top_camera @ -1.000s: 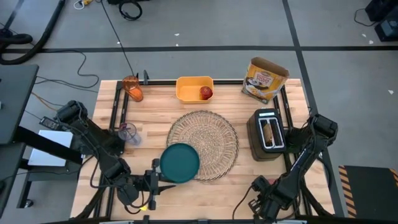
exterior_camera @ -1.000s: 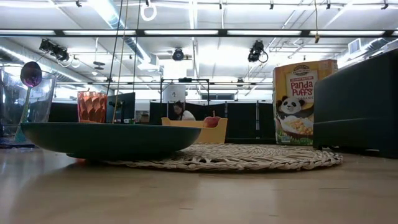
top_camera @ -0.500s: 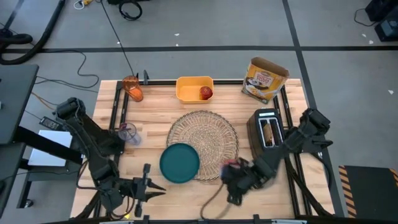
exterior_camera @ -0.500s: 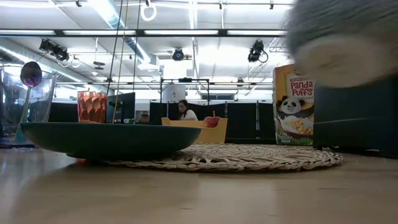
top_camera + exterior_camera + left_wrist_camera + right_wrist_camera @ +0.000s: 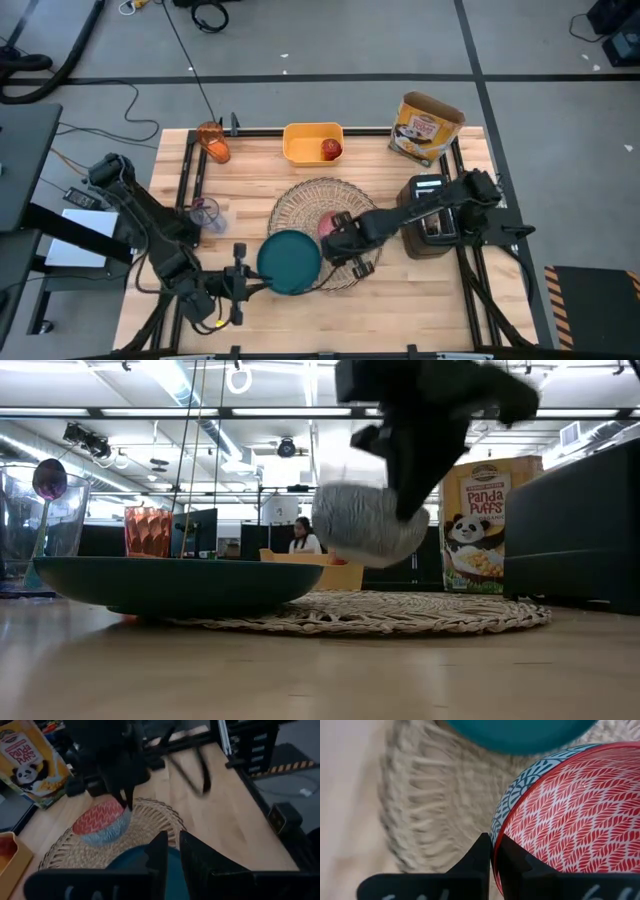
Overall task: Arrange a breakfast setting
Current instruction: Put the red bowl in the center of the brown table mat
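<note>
High view: right gripper [image 5: 340,236] clenches the bowl [image 5: 327,223] rim above the placemat [image 5: 350,205]; left gripper [image 5: 246,283], jaws nearly together and empty, by the plate [image 5: 289,262].

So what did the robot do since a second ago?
The right claw swung in from the table's near right corner, carrying the pink bowl by its rim to above the placemat. The left claw stayed near the teal plate, which didn't move.

Grey floor [image 5: 330,60] with dark seams; ceiling strip lights [image 5: 420,412] overhead.
</note>
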